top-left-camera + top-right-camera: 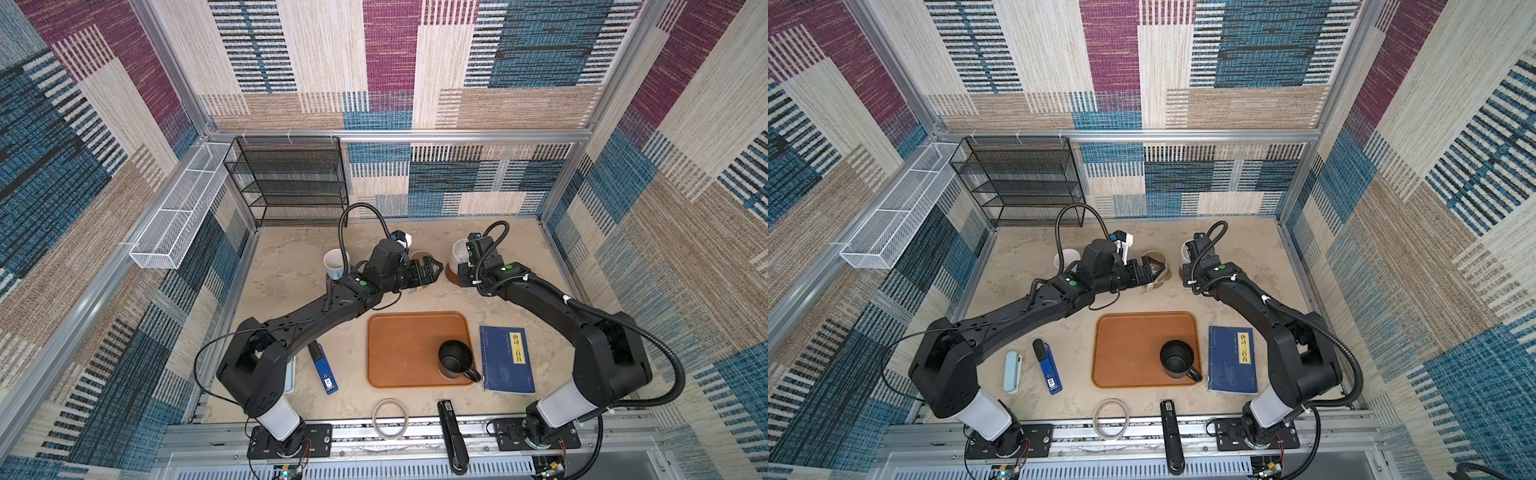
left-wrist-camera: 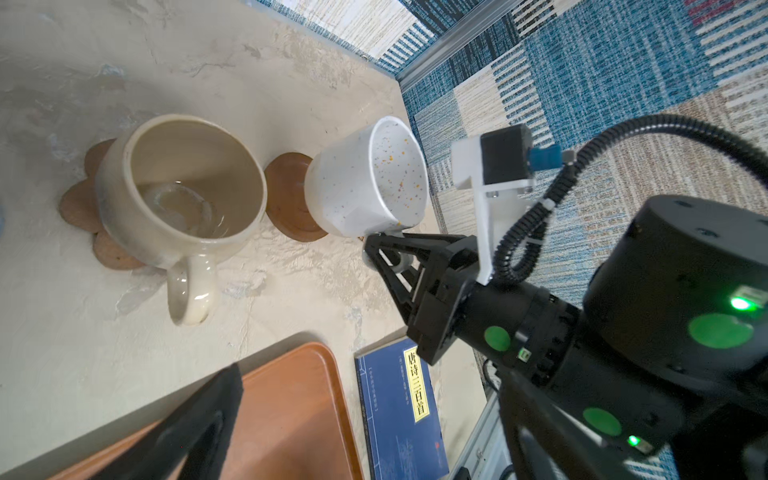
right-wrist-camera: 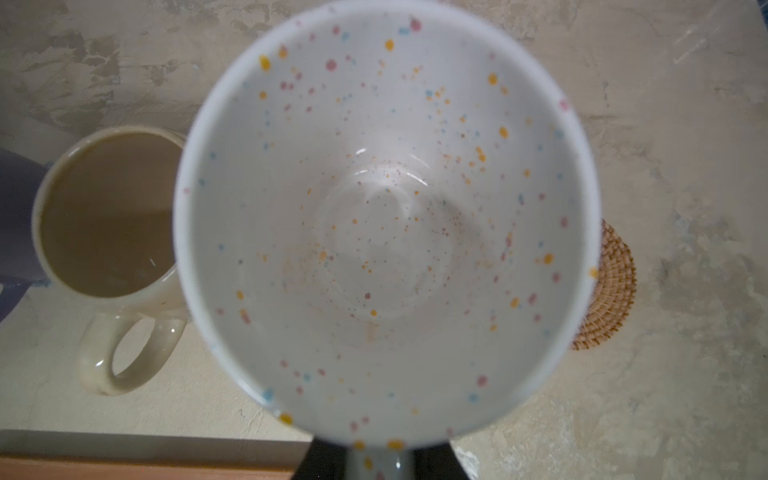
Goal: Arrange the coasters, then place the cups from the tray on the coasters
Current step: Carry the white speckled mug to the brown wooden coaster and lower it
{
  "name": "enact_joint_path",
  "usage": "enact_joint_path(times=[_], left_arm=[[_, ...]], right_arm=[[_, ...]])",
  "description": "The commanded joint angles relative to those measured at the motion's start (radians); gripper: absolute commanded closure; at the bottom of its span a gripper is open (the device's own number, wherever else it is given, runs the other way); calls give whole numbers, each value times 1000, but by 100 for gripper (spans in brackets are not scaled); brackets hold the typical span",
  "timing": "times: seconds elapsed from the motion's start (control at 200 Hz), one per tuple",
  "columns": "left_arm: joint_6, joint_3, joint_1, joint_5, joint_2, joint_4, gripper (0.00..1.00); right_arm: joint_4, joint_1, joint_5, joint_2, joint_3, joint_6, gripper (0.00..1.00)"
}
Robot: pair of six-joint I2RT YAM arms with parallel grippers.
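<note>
My right fingers (image 2: pixel 415 240) pinch the handle of the speckled white cup (image 2: pixel 357 191) over a dark brown coaster (image 2: pixel 286 199), my left fingers (image 2: pixel 224 386) spread wide beside the beige cup (image 2: pixel 178 187), black cup (image 1: pixel 455 359) on the tray (image 1: pixel 399 353).

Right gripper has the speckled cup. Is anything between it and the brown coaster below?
Nothing visible does. The speckled cup, tilted in the right gripper, is right over the bare brown coaster. The beige cup stands apart beside it on its flower coaster.
</note>
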Motion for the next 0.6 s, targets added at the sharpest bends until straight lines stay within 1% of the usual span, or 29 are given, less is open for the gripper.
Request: enact_joint_path(times=[0.0,0.145,0.29,0.596], left_arm=[[10,36,7,-12,41,-24,1],[9,76,18,-29,85,-31,1],[11,101,18,-28,112,-38,1],[11,115,19,0,121,-51,1]], right_arm=[[97,-23,-21,35,26,-17,100],[92,-42,-36,101,52,-37,100],[102,-47,-46,137,60,-42,100],[69,-49,-10,187,101,-40,100]])
